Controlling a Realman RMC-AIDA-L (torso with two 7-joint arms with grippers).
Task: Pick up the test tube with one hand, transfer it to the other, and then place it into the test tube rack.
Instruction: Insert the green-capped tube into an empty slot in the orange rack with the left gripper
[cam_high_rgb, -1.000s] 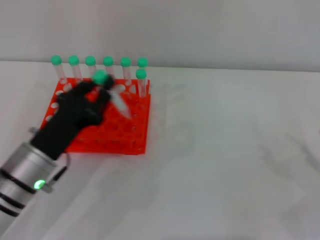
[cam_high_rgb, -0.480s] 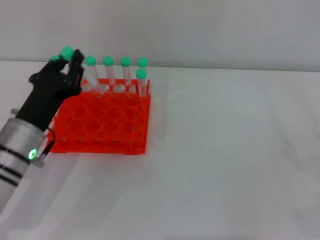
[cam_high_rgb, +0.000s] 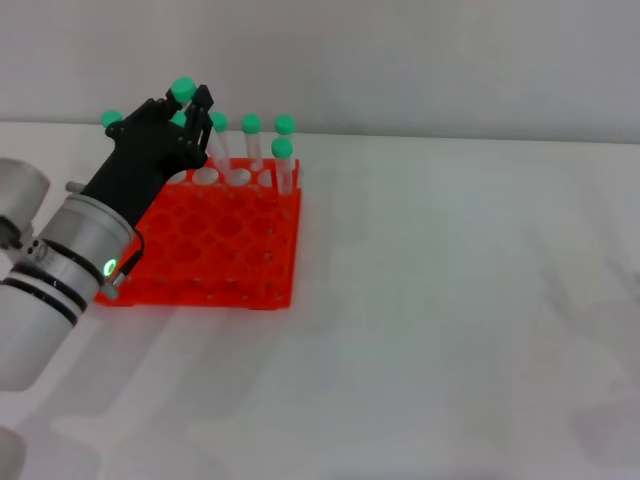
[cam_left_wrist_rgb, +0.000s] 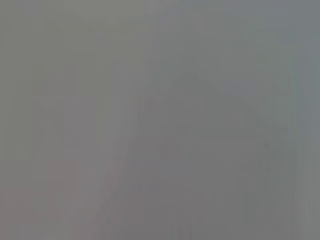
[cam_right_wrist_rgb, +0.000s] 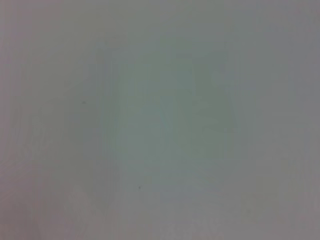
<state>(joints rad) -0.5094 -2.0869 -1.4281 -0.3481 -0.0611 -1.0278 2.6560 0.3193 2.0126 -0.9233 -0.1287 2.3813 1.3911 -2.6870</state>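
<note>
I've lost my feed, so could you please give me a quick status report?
Left pincer shut on test tube, above test tube rack back row. Right pincer out of view. Racked tubes crowd the spot.

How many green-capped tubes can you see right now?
7. One test tube is in the left gripper; one cap shows at the test tube rack's far-left corner; four stand along its back row, one just in front. The gripper may hide others.

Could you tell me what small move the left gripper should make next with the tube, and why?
Probably move it to the right, still above the rack: the left gripper holds the test tube green cap up above the back row of the test tube rack, not yet seated in a hole. Which hole lies beneath is hidden.
</note>
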